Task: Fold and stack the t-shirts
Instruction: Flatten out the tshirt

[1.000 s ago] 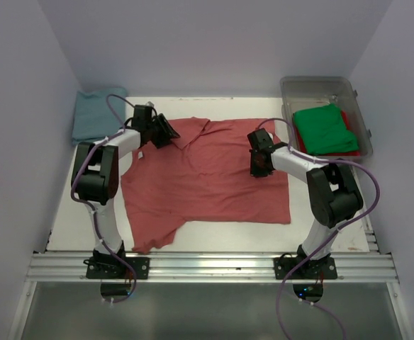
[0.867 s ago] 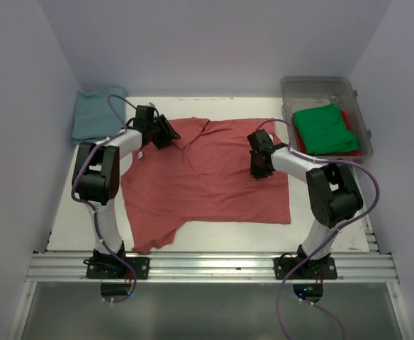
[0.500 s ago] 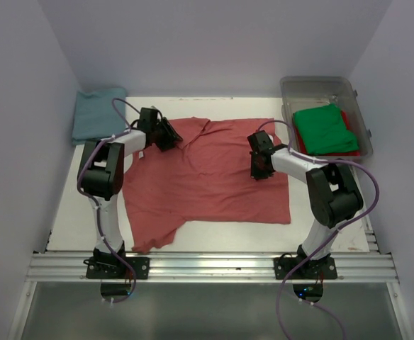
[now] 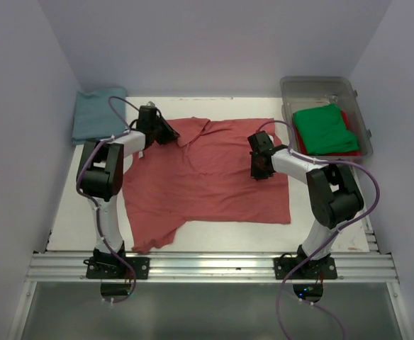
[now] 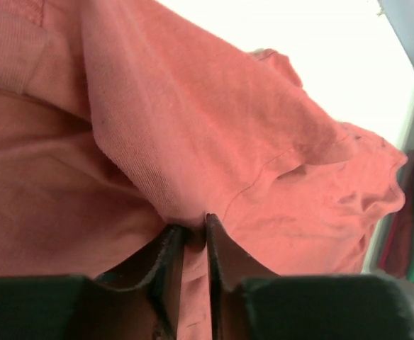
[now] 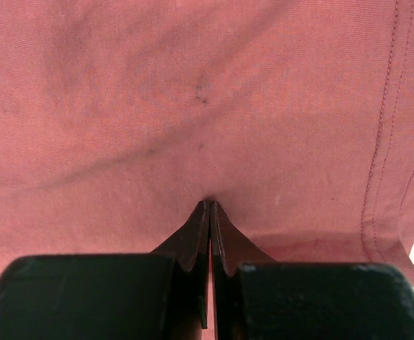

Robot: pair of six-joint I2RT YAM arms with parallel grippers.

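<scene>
The salmon-red t-shirt (image 4: pixel 207 177) lies spread flat on the white table, collar toward the left. My left gripper (image 4: pixel 169 134) is at its back-left shoulder, and in the left wrist view the jaws (image 5: pixel 196 230) pinch a raised fold of that shirt (image 5: pixel 193 106). My right gripper (image 4: pixel 259 174) rests on the shirt's right side; its jaws (image 6: pixel 210 204) are shut, tips pressed against the flat cloth (image 6: pixel 193 85) near the hem. A folded teal-blue t-shirt (image 4: pixel 93 117) sits at the back left. The green t-shirt (image 4: pixel 324 127) lies on a red one (image 4: pixel 298 146) inside the bin.
The clear plastic bin (image 4: pixel 317 81) stands at the back right corner. White walls close in the table on the left, back and right. Bare table (image 4: pixel 86 212) shows left of the shirt, and a metal rail (image 4: pixel 207 265) runs along the near edge.
The left gripper's jaws have closed onto a fold at the shirt's shoulder, and the gripper has shifted slightly back-left. The right arm has not moved.
</scene>
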